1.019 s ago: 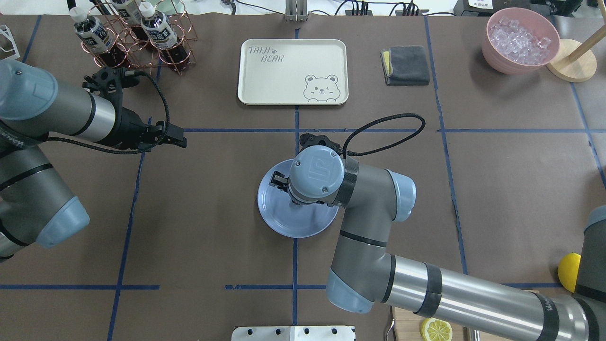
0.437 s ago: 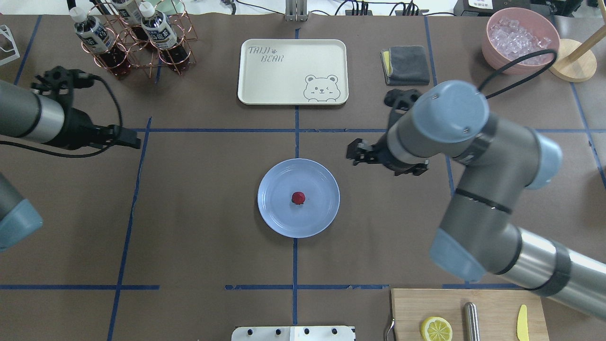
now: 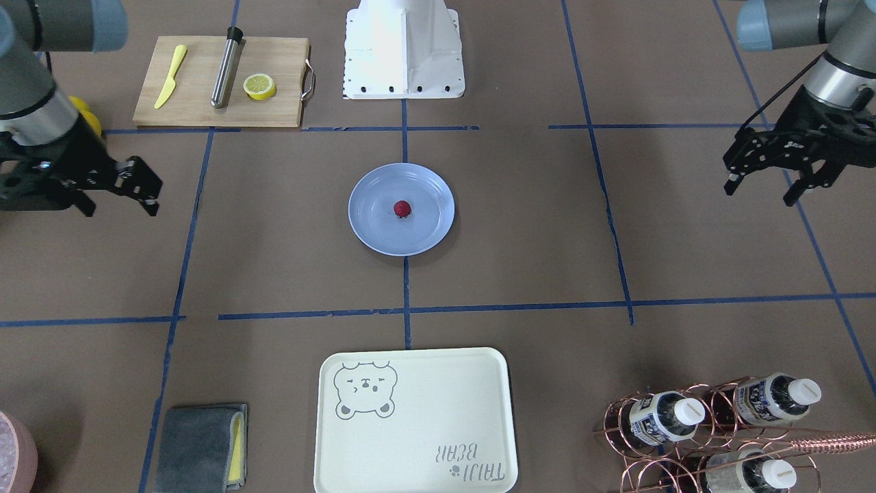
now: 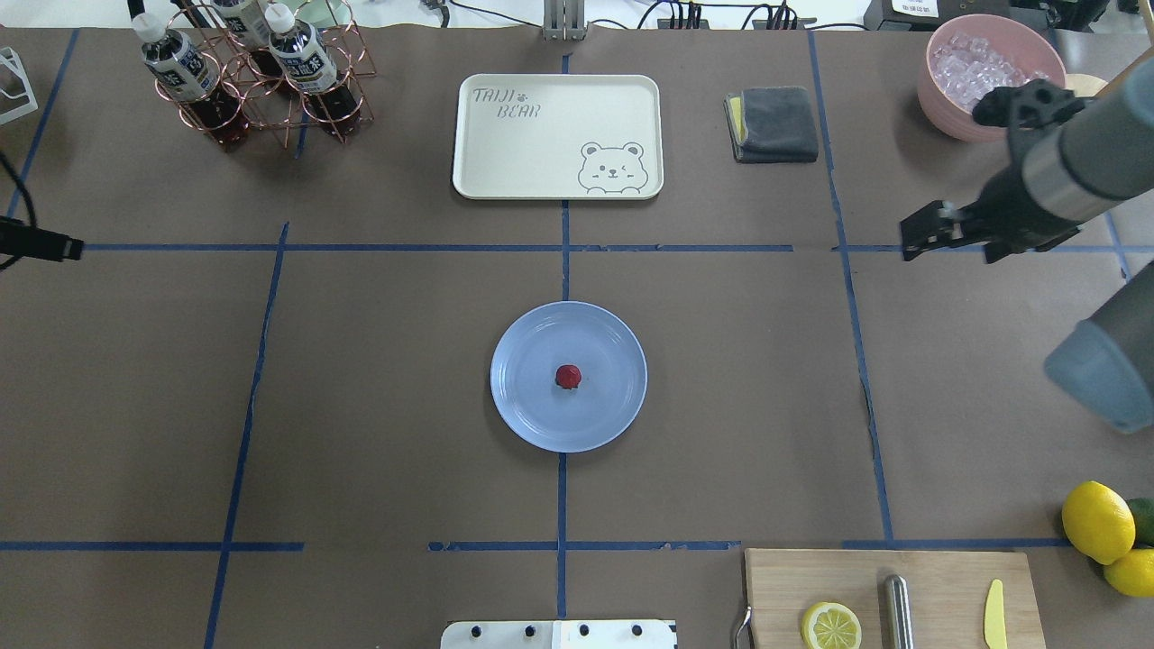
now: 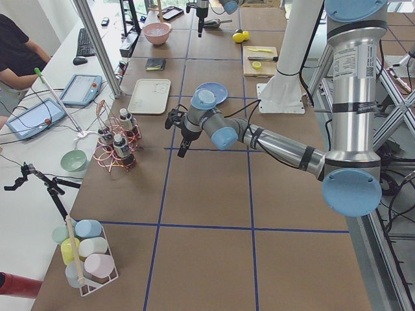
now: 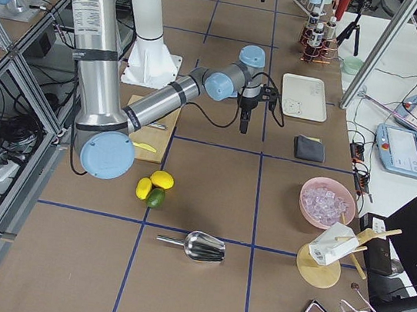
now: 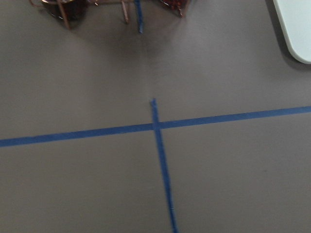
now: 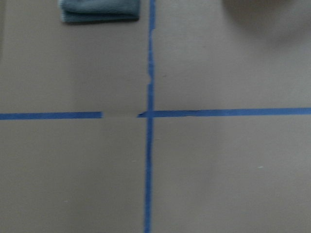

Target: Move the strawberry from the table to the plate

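The small red strawberry (image 4: 568, 376) (image 3: 402, 208) lies near the middle of the pale-blue plate (image 4: 532, 410) (image 3: 428, 229), which sits at the centre of the brown-paper table (image 4: 379, 379). Nothing touches either of them. My right gripper (image 4: 951, 252) (image 3: 120, 204) hangs open and empty far off to the plate's right, over a tape crossing. My left gripper (image 3: 759, 192) is open and empty too, well away on the other side; in the overhead view only its tip (image 4: 41, 244) shows at the left edge. Both wrist views show mostly bare paper and blue tape.
A cream bear tray (image 4: 557, 135) lies beyond the plate, and a copper bottle rack (image 4: 261, 77) stands at the far left. A grey cloth (image 4: 773, 123) and a pink ice bowl (image 4: 987, 77) are at the far right. The cutting board (image 4: 888, 599), with a lemon half, and whole lemons (image 4: 1095, 521) sit near right.
My right gripper has left the plate and swung far right, and the strawberry now lies uncovered on the plate. The left arm has pulled back toward the left edge.
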